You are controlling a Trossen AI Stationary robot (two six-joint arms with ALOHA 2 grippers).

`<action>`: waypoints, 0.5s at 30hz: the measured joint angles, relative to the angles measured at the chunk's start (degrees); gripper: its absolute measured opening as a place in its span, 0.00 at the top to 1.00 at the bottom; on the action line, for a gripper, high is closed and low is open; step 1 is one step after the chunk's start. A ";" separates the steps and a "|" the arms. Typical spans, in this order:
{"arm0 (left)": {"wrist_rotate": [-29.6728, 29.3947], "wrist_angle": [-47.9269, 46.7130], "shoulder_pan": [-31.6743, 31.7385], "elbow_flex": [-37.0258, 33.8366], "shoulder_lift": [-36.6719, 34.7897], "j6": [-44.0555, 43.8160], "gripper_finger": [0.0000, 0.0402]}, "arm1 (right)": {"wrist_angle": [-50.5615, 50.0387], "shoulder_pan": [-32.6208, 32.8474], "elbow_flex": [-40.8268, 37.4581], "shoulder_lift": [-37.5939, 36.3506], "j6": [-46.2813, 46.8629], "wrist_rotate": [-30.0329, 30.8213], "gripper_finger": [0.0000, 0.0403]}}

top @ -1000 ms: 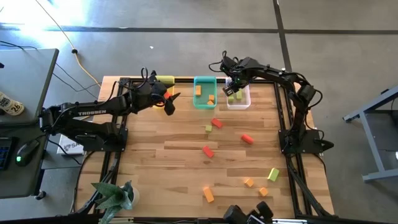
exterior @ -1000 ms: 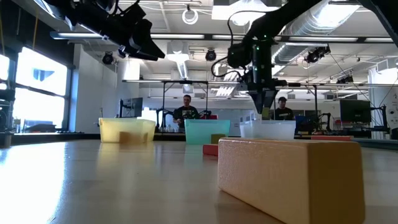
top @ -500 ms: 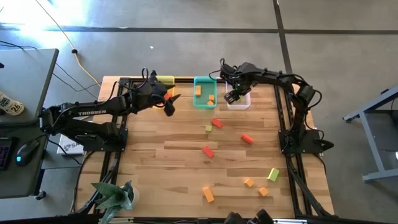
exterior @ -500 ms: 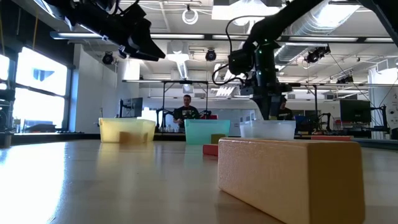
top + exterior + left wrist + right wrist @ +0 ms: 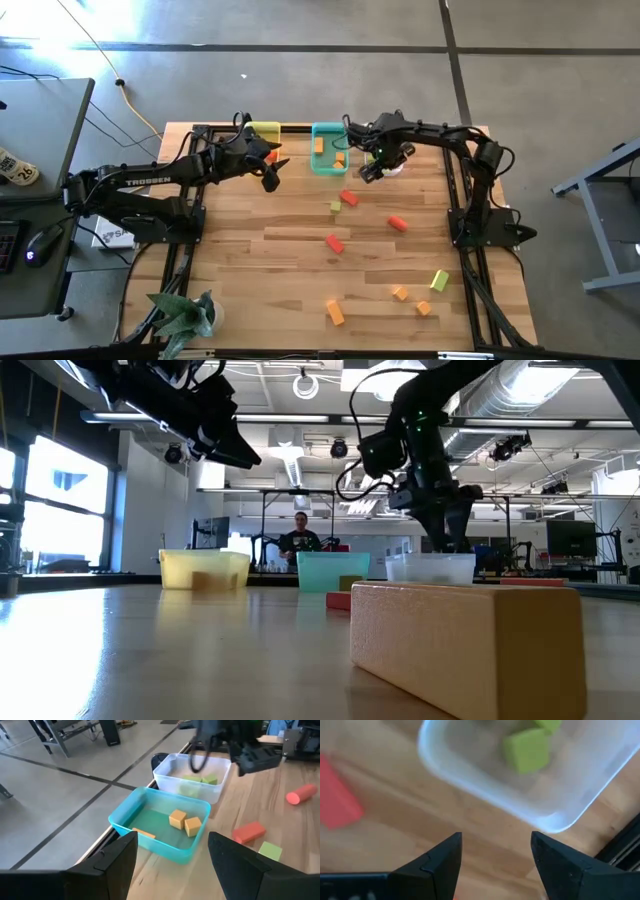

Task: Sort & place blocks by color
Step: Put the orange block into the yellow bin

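Red, orange and light green blocks lie scattered on the table: a red block [image 5: 348, 197] beside a green one [image 5: 335, 206], a red cylinder [image 5: 397, 222], another red block [image 5: 334, 242], and a green [image 5: 439, 280] and orange blocks [image 5: 335, 312] near the near edge. The teal bin [image 5: 329, 160] holds orange blocks [image 5: 177, 818]. The clear bin [image 5: 485, 780] holds green blocks [image 5: 526, 750]. My right gripper [image 5: 372, 168] hovers open and empty just past that bin's near edge. My left gripper [image 5: 272, 168] hangs open and empty between the yellow bin [image 5: 263, 130] and the teal bin.
The three bins stand in a row along the far edge. Black frame rails run along both table sides. A large orange block [image 5: 465, 645] lies close to the low camera. People stand in the room behind the table [image 5: 300, 535]. Bare wood stretches across the table's left half.
My right gripper has moved from above the clear bin toward the table's near side, past the bin's near edge and lower toward the table. The green blocks stay in the bin. My left arm has kept nearly still.
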 joint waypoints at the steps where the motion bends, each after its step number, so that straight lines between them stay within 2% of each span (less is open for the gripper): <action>1: 0.01 -0.08 0.00 0.00 0.00 -0.02 0.43 | -0.52 1.01 0.00 0.00 0.60 0.00 0.44; 11: 0.09 -0.06 0.02 0.00 0.00 0.06 0.43 | -7.09 12.41 0.00 0.00 2.43 1.05 0.44; 15: 0.09 -0.06 0.02 0.00 0.00 0.06 0.43 | -12.29 16.22 0.00 0.00 2.62 5.31 0.44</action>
